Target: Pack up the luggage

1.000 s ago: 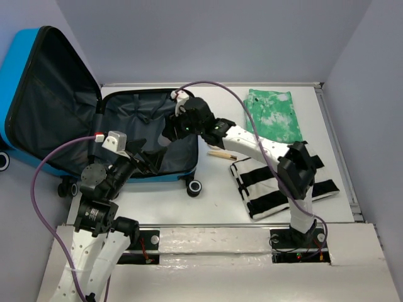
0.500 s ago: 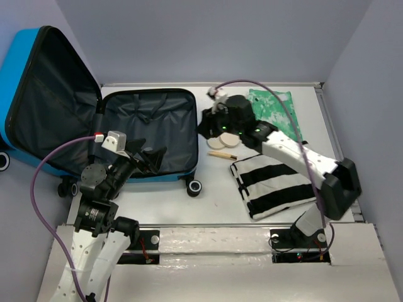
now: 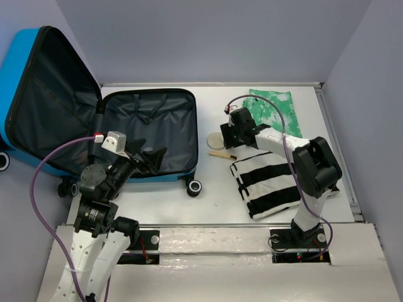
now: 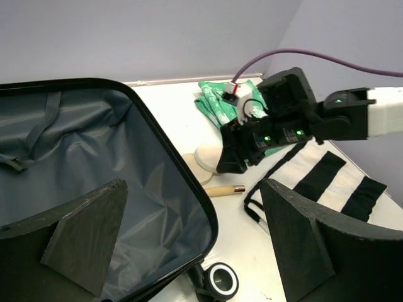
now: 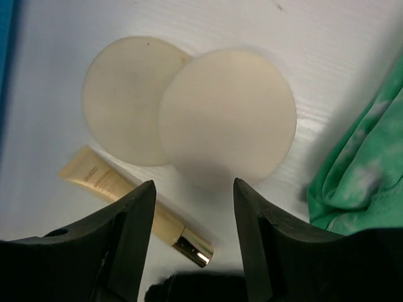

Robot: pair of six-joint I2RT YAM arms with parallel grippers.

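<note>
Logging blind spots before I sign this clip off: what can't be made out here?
Top view: the right gripper covers one of the two cream discs on the table.
Right wrist view: print on the tube too small to read.
Left wrist view: the left gripper blocks part of the luggage.

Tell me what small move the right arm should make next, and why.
Probably lower the right gripper onto the upper cream disc: its jaws stand open and empty over the disc's edge, and the luggage lies open with a pale disc already inside.
</note>
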